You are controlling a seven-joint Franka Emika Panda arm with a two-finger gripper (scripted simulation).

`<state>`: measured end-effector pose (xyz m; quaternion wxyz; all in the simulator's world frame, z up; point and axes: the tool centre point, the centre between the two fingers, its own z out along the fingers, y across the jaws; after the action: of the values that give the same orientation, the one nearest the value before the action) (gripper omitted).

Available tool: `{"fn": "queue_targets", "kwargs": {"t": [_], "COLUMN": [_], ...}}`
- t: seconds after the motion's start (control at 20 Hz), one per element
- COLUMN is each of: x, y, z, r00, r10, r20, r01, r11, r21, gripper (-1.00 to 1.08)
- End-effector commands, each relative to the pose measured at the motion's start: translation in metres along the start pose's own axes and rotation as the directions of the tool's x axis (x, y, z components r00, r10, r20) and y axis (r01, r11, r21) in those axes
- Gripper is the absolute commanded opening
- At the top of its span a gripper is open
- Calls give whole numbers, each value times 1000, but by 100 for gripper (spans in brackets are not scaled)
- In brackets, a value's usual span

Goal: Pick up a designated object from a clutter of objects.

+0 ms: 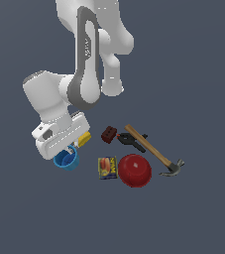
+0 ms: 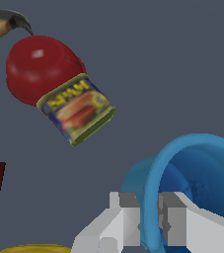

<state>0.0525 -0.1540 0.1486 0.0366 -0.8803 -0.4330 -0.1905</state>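
The small bright blue round cup [image 2: 192, 190] lies at the clutter's edge, beside the yellow bottle [image 1: 84, 138], its thin wall pinched between the narrow-set fingers [image 2: 175, 217] (one inside, one outside), so the lift is straight up.

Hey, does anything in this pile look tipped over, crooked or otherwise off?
The red bowl appears to sit upside down, dome up. The blue cup is tilted, its rim wall between the gripper fingers. The yellow-and-blue tin lies flat. Nothing looks spilled or damaged.
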Motion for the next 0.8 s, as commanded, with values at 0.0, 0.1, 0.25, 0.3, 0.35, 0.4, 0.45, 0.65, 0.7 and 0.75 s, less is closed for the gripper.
{"fn": "queue_targets", "kwargs": {"t": [0.0,0.1,0.25,0.3,0.35,0.4,0.45,0.65,0.7,0.75], "x": [20,36,60,68,77,85,93,127,134,142], "y": [-4,-8,-15,-17,-19,-21,-23,-30,-32,-34], "z": [-20,-36,-60,-69,-77,-85,-93,-126,-134,-141], "r00": [1000,1000,1000,1000,1000,1000,1000,1000,1000,1000], "r10": [-1,-1,0,0,0,0,0,0,0,0], "r20": [-1,0,1,1,2,2,2,4,4,4], "r01": [1,1,0,0,0,0,0,0,0,0], "r11": [1000,1000,1000,1000,1000,1000,1000,1000,1000,1000], "r21": [-3,-4,-4,-4,-4,-4,-5,-5,-5,-5], "gripper": [-100,-100,-100,-100,-100,-100,-100,-100,-100,-100]}}
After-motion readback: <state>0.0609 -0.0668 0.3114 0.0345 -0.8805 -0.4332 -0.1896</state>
